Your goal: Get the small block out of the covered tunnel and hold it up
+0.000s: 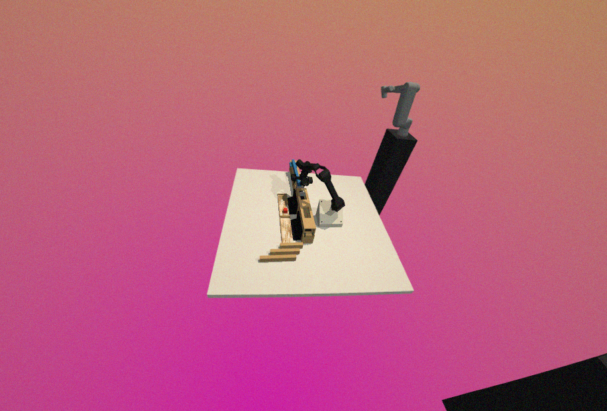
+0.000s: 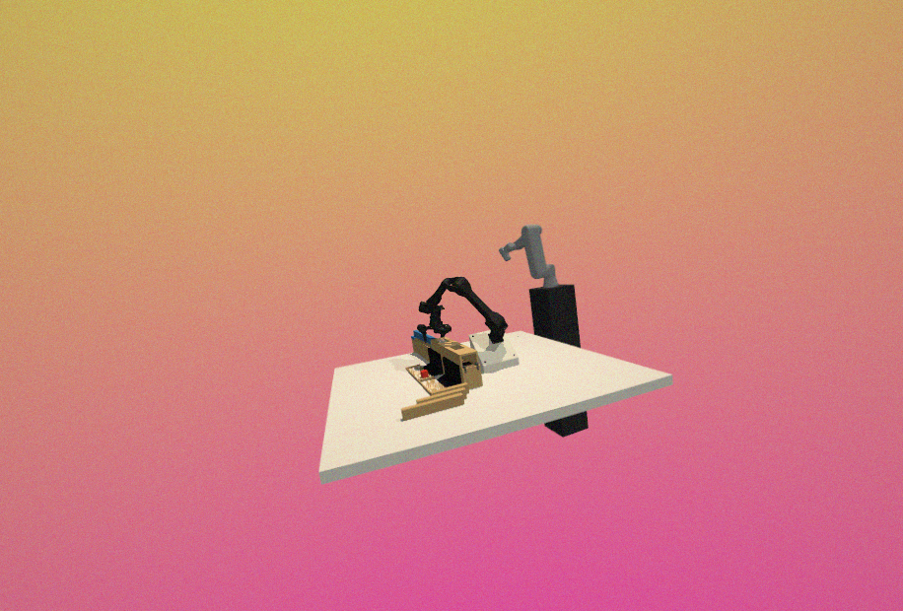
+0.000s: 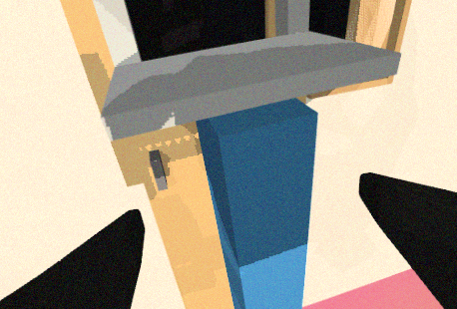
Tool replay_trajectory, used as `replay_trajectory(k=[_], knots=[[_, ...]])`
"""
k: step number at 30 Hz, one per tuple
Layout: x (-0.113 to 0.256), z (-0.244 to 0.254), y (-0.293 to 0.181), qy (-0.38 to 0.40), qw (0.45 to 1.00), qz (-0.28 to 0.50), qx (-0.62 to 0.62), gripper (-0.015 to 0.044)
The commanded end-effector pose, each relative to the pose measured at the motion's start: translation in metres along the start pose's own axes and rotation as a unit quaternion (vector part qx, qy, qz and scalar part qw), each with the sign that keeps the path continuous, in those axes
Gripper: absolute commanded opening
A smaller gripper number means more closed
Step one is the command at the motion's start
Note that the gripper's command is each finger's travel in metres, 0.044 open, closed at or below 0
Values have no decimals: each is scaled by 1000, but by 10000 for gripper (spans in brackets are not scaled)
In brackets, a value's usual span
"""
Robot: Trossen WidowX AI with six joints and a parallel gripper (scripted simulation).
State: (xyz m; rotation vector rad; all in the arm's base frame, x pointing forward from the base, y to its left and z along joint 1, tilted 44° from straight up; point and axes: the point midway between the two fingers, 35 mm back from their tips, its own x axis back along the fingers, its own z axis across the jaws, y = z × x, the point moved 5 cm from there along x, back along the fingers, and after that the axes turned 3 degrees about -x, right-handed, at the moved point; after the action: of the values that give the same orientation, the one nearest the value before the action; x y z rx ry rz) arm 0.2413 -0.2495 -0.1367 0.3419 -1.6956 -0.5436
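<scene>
Pale tabletop [image 1: 352, 261] [image 2: 575, 388] [image 3: 31, 150] underneath, blue handle [image 1: 292, 165] [image 2: 419, 336] [image 3: 267, 184] below open gripper [image 1: 301, 180] [image 2: 434, 332] [image 3: 252, 200].

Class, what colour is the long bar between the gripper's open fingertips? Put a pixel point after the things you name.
The bar [image 3: 267, 189] is blue, darker where shaded; the wrist view shows it best.

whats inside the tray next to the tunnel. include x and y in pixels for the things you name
A small red block [image 1: 285, 210] [image 2: 424, 373] shows in the shallow tray [image 1: 279, 205]. Whatever lies directly beneath the block is covered by it.

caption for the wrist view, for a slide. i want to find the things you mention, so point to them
Open gripper [image 1: 300, 179] [image 2: 435, 332] [image 3: 252, 200], its black fingers on either side of the blue handle [image 1: 293, 168] [image 2: 421, 336] [image 3: 267, 189], touching neither side
</scene>
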Motion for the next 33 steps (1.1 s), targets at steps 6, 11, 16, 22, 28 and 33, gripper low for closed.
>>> replay_trajectory(k=[6,11,16,22,28,33], knots=[[0,0,0,0,1000,0,0,282],[0,0,0,0,1000,0,0,151],[0,0,0,0,1000,0,0,59],[-3,0,-7,0,1000,-1,-1,0],[-11,1,-22,1,1000,-3,-2,0],[-4,0,-15,4,1000,-5,1,79]])
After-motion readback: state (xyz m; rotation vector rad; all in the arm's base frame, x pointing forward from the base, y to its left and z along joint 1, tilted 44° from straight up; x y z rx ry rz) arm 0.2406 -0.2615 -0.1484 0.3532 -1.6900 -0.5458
